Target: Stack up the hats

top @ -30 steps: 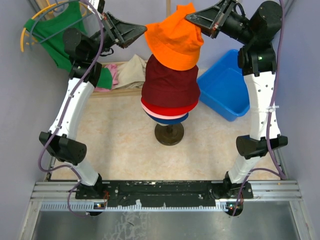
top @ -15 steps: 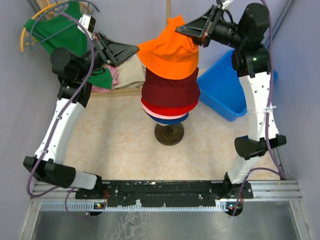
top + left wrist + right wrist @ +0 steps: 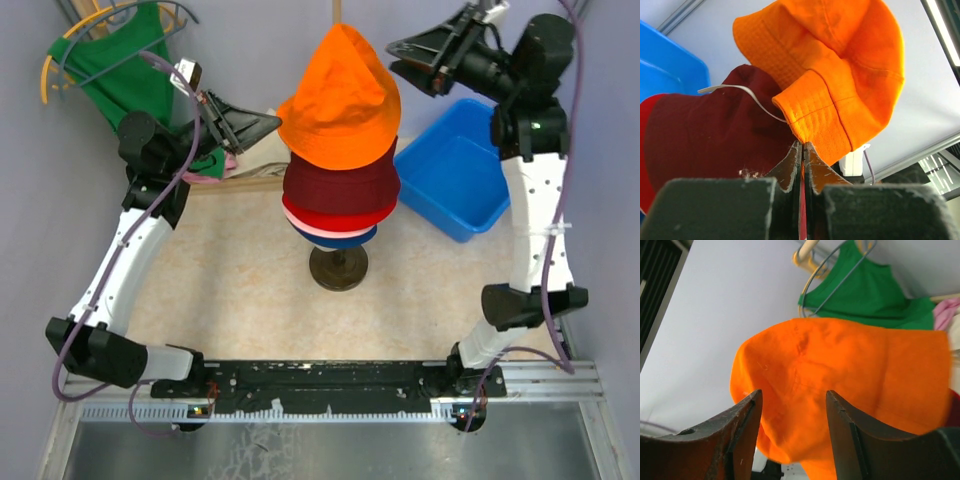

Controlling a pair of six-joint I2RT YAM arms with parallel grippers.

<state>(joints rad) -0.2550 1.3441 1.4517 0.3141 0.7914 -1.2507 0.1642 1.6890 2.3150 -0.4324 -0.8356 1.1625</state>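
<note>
An orange bucket hat (image 3: 340, 100) sits tilted on top of the stack of hats on a stand (image 3: 338, 268). Below it are a dark red bucket hat, then a red hat (image 3: 335, 217), a pink one (image 3: 322, 232) and a navy one (image 3: 338, 242). My left gripper (image 3: 272, 122) is shut on the orange hat's brim at its left side; the left wrist view shows the brim (image 3: 815, 120) pinched at the fingertips of that gripper (image 3: 802, 145). My right gripper (image 3: 395, 55) is open, just right of the hat's crown and apart from it. In its wrist view the orange hat (image 3: 850, 375) lies beyond the spread gripper (image 3: 794, 394).
A blue bin (image 3: 450, 180) stands to the right of the stand. A green garment on a hanger (image 3: 120, 60) hangs at the back left. Beige and pink cloths (image 3: 260, 140) lie behind the left gripper.
My right gripper has opened, let go of the orange hat and drawn back to the right. The hat's crown now stands up over the stack. The left gripper keeps its hold.
</note>
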